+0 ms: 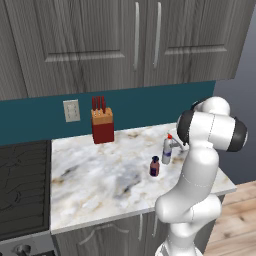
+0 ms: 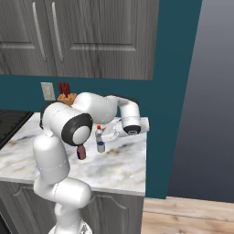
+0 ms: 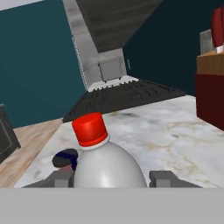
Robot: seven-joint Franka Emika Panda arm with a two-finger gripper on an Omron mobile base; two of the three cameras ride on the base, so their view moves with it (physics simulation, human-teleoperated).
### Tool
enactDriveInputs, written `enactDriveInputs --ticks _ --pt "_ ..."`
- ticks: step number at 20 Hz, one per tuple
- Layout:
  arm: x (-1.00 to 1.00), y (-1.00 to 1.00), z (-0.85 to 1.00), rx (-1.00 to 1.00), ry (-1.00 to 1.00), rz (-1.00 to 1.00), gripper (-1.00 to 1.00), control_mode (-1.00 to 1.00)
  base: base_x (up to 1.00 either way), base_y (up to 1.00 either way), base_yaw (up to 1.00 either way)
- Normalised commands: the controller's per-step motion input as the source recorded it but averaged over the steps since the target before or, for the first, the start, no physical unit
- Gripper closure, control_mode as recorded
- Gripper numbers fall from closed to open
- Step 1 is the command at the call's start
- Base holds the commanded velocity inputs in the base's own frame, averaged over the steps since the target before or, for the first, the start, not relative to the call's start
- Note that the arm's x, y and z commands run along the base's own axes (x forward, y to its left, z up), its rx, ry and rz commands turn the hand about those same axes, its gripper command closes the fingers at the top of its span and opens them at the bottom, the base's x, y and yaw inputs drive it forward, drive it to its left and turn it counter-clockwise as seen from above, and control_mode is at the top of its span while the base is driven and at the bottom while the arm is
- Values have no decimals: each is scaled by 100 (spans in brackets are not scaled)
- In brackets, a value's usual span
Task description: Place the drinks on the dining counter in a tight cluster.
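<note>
A clear bottle with a red cap [image 1: 167, 151] [image 2: 99, 139] [image 3: 107, 166] stands upright near the right end of a small marble counter [image 1: 100, 185]. My gripper [image 2: 102, 137] [image 3: 111, 177] reaches in from the right, level with the counter. Its two fingers press against the bottle's sides below the shoulder, so it is shut on the bottle. A short dark-maroon bottle [image 1: 154, 166] [image 2: 81, 152] [image 3: 65, 159] stands a little apart from the clear one, nearer the counter's front edge. The dining counter is out of view.
A red knife block [image 1: 102, 125] [image 3: 210, 87] stands at the back of the counter by the teal wall. A black stove [image 1: 22, 185] [image 3: 127, 94] adjoins the counter on the left. The counter's right edge [image 2: 145, 160] drops to a wooden floor.
</note>
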Motion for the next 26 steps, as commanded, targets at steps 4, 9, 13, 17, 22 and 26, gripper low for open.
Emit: enactDriveInputs --ticks 4,9,13,17,22,26 --pt "-1 0 0 0 0 0 100 -100 0 0 0" --pt "-20 -17 12 0 -3 -2 100 -100 0 0 0" --pt "-18 -24 63 0 -2 -6 100 -100 0 0 0" --pt "-36 -15 80 0 0 -2 100 -100 0 0 0" --pt "-64 -8 47 0 -1 0 100 -100 0 0 0" --pt "-69 0 29 0 -9 0 100 -100 0 0 0"
